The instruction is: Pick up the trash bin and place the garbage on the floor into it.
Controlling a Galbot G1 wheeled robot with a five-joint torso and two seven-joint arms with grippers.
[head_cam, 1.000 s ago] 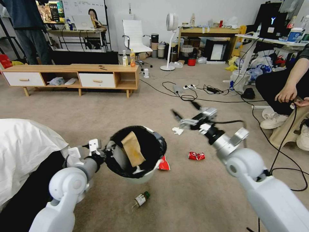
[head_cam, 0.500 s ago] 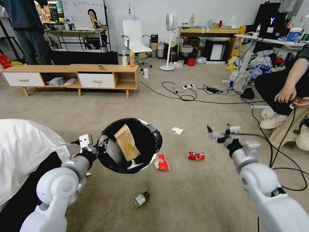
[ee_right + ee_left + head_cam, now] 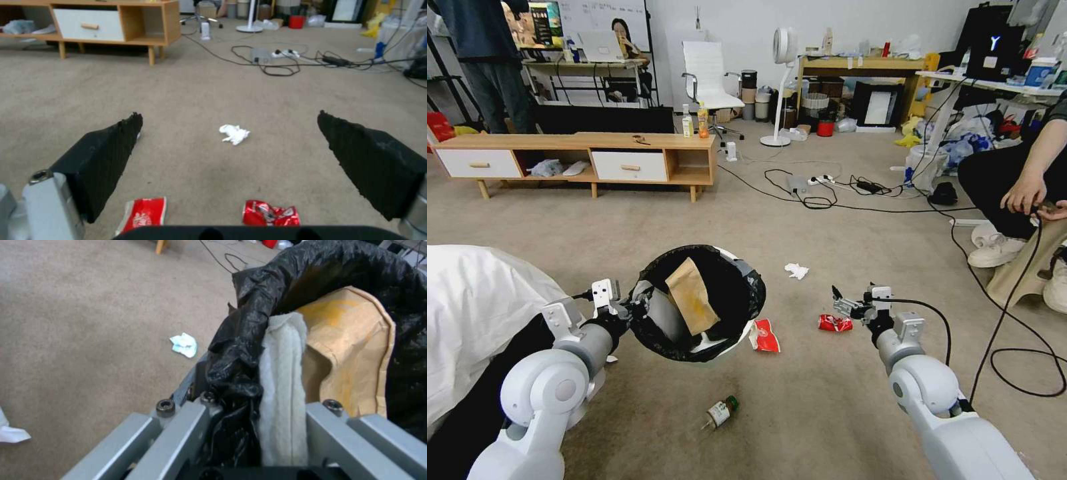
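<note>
Left claw (image 3: 639,308) clenches the rim of the bin (image 3: 746,275), one finger (image 3: 178,436) outside the black liner and one inside, so the bin hangs tilted above the floor (image 3: 827,413) with its mouth facing up and toward the camera. From the head view the claw's tips are lost in the folded liner, and the bin's white wall peeks out only at the near and far rim. A brown bag (image 3: 692,298) leans inside the bin; in the left wrist view a strip of white material (image 3: 285,396) is pressed against the liner beside it, and what it is cannot be told. The left arm reaches forward, low, with its elbow close to a white cloth (image 3: 480,313).

Right claw (image 3: 842,305) is spread wide and empty, both dark fingers (image 3: 106,153) apart. Its arm stretches forward and down, holding the claw well above the floor, higher than the crushed can (image 3: 834,323). The can lies at the claw's near edge in the right wrist view, partly cut off. A red wrapper (image 3: 764,335) lies on the floor beside the bin, one tissue (image 3: 796,270) sits further out ahead of the claw, and a small bottle (image 3: 720,412) lies nearer the robot. Another tissue (image 3: 184,344) shows past the bin's rim.
</note>
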